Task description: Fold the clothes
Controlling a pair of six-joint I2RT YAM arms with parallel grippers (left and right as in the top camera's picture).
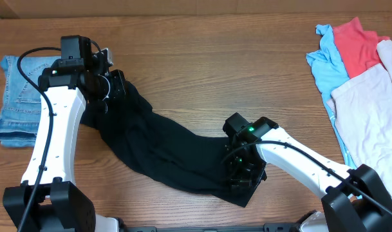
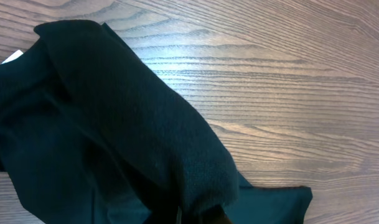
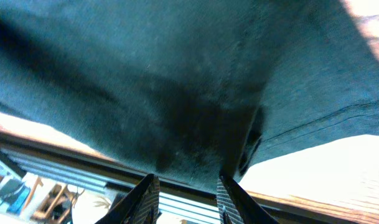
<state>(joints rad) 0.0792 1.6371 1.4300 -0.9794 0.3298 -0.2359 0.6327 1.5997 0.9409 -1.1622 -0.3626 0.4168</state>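
A black T-shirt (image 1: 176, 151) lies stretched in a band across the wooden table, from upper left to lower right. My left gripper (image 1: 112, 82) is at its upper-left end, shut on bunched black cloth. In the left wrist view the shirt (image 2: 114, 124) drapes over the jaws (image 2: 198, 216) and hides them almost fully; a small white label (image 2: 14, 56) shows at the left edge. My right gripper (image 1: 242, 175) is over the shirt's lower-right end. In the right wrist view its fingers (image 3: 188, 178) stand apart with the shirt's edge (image 3: 177, 74) just past the tips and nothing between them.
Folded blue jeans (image 1: 15, 96) lie at the far left, beside the left arm. A pile of garments sits at the right edge: light blue (image 1: 324, 55), coral (image 1: 356, 42) and pale pink (image 1: 376, 116). Bare wood (image 1: 247, 71) spans the middle back.
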